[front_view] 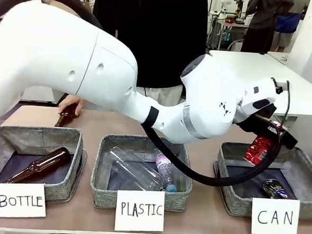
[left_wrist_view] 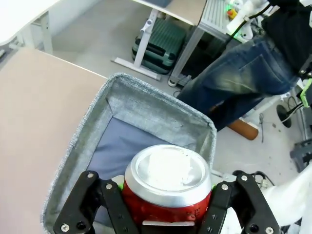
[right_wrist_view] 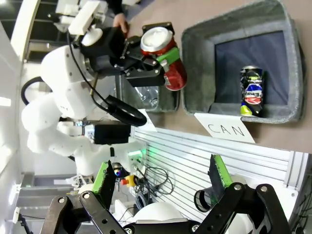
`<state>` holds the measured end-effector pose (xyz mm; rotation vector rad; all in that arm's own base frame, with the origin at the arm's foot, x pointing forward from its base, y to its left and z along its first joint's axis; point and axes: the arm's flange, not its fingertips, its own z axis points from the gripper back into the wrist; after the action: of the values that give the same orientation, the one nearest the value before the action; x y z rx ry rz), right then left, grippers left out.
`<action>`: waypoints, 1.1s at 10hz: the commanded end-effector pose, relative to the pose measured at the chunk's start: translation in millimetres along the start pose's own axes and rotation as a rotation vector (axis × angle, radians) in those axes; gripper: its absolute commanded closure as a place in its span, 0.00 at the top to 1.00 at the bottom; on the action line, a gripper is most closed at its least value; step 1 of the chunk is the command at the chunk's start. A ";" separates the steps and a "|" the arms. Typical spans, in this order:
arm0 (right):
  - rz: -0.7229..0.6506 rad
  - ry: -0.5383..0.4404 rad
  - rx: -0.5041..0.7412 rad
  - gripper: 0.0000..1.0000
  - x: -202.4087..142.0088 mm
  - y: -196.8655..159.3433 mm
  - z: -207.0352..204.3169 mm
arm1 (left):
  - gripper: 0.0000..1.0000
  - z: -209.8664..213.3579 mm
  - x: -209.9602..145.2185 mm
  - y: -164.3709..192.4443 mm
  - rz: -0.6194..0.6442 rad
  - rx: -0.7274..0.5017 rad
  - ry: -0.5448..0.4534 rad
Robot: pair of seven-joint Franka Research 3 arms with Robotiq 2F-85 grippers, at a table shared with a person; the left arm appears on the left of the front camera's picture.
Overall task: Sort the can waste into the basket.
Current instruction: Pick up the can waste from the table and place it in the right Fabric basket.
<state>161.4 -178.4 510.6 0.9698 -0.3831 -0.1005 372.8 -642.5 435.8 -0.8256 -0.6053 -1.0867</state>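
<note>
Red can point(front_view: 258, 150) sits between the fingers of my left claw point(front_view: 260, 147), above the back-left part of the CAN basket point(front_view: 230, 198), at the right end of the row. In the front view its long axis tilts, top end toward the claw's body. In the left wrist view I look straight down on its silver lid, with the basket's dark lining below it. My left claw's green pads flank the can's sides; I cannot tell whether they grip it or have just let go.

Going left to right along the tabletop point(front_view: 87, 208): the BOTTLE basket point(front_view: 69, 186) holds a brown glass bottle point(front_view: 39, 165) lying on its side, neck toward the front-left corner. Behind that basket a person's hand point(front_view: 72, 107) rests on another brown bottle point(front_view: 66, 116) lying on the tabletop. The PLASTIC basket point(front_view: 101, 182) holds clear plastic bottles point(front_view: 142, 169) lying down. The CAN basket has the dark blue can point(front_view: 274, 189) on its lining, lying on its side near the front wall, just behind the white CAN sign point(front_view: 275, 216).

My right claw point(right_wrist_view: 161, 178) hangs off to the side, fingers spread wide and holding nothing.
</note>
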 end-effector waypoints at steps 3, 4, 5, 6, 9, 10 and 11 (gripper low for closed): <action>0.013 -0.013 -0.013 1.00 -0.1 -0.6 -0.9 | 1.00 15.9 2.0 -2.2 -0.022 -0.021 0.000; 0.013 -0.013 -0.013 1.00 -0.1 -0.6 -0.9 | 1.00 16.1 1.5 -2.6 -0.027 -0.018 0.002; 0.013 -0.013 -0.013 1.00 -0.1 -0.6 -0.9 | 1.00 17.4 1.5 -3.0 -0.029 -0.013 -0.002; 0.013 -0.013 -0.013 1.00 -0.1 -0.6 -0.9 | 0.91 19.1 1.0 -2.4 -0.028 -0.010 -0.010; 0.013 -0.013 -0.013 1.00 -0.1 -0.6 -0.9 | 1.00 24.9 1.1 -0.3 -0.016 -0.012 -0.025; 0.013 -0.013 -0.013 1.00 -0.1 -0.6 -0.9 | 1.00 28.0 1.9 0.8 -0.016 -0.009 -0.035; 0.013 -0.013 -0.013 1.00 -0.1 -0.6 -0.9 | 1.00 33.5 2.9 3.5 -0.006 -0.001 -0.040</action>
<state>161.4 -178.4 510.7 0.9696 -0.3833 -0.1007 380.3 -632.2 453.3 -0.8347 -0.6278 -1.0753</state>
